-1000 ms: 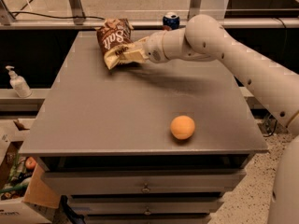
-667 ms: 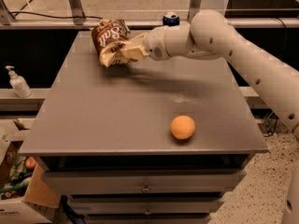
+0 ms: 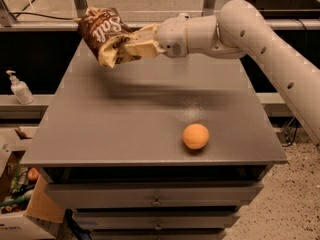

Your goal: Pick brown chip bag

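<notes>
The brown chip bag (image 3: 104,30), dark brown with white script lettering and a cream end, hangs in the air above the far left part of the grey table (image 3: 125,124). My gripper (image 3: 131,48) is shut on the bag's cream end, reaching in from the right on a white arm. The bag is clear of the tabletop and casts a shadow on it. An orange (image 3: 195,136) lies on the table near the front right.
The table is a grey cabinet with drawers (image 3: 155,196) below its front edge. A white pump bottle (image 3: 19,88) stands on a low shelf at the left. Cardboard boxes with clutter (image 3: 17,194) sit on the floor at lower left.
My gripper has lifted the chip bag up off the table and it now hangs higher. The blue can behind the arm is no longer visible. The orange has not moved.
</notes>
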`<state>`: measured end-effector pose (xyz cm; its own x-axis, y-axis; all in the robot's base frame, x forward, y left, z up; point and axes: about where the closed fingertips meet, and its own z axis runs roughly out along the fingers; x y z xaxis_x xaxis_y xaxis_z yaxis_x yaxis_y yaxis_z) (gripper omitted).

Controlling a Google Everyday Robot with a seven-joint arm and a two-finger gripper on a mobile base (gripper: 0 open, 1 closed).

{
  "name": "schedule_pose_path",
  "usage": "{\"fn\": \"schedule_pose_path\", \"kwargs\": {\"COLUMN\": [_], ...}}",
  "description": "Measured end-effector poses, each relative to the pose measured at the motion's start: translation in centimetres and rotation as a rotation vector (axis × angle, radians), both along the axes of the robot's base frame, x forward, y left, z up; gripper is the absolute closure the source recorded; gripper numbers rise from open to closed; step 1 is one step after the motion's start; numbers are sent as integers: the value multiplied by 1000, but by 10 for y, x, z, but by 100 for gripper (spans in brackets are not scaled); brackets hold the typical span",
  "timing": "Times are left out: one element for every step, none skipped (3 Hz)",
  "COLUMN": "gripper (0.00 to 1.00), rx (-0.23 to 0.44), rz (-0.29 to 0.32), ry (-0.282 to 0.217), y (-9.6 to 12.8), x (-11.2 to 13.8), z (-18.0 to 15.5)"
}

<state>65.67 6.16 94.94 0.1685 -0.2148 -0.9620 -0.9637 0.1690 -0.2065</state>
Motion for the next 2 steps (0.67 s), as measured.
{"fn": "schedule_pose_path", "kwargs": {"gripper": [100,100], "rx": [37,28], "rz": [131,139], "ry": [-32,-26], "y": [-3,-6], "x": [-27,-31], "z": [15,15]}}
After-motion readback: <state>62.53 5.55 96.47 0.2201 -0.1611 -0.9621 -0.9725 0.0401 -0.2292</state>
